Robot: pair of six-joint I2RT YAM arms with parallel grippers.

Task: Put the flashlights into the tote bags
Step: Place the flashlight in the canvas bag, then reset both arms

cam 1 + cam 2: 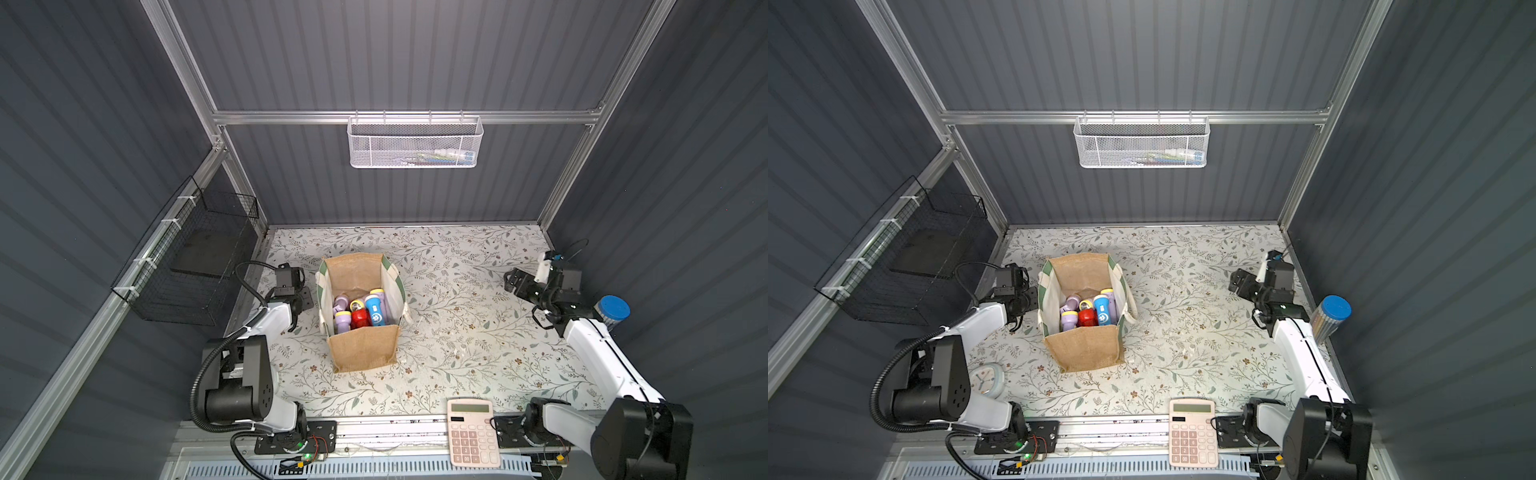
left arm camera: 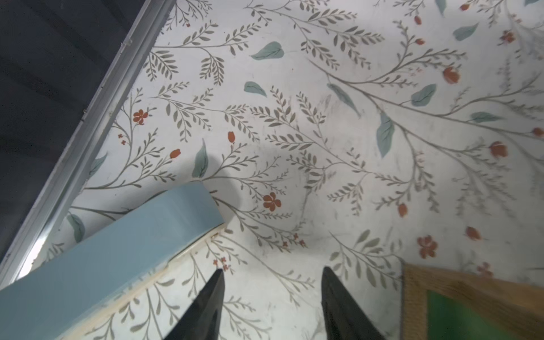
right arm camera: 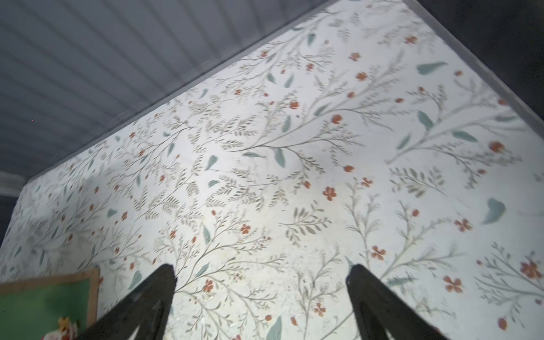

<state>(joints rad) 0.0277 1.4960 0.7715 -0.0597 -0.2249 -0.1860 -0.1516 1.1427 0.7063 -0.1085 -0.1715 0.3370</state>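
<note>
Over on the left half of the table [image 1: 457,332], the tote bag [image 1: 363,349] stands upright with its mouth open. The flashlights [image 1: 359,309] lie heaped on its bottom, lilac and red among them. The blue flashlight [image 1: 375,309] leans nearly upright, head at the top. I see no torch loose on the table.

The left jaws hover just beside the bag's left panel, apart and empty. The left wrist view shows only bare table between them. The right jaws hang well apart from the bag near the right wall, spread wide and holding nothing. So the left arm [image 1: 272,318] is much the nearer.

To my eye nothing remains to pick up. The next move is probably just drawing clear of the bag without snagging its rope handle [image 1: 406,312].
</note>
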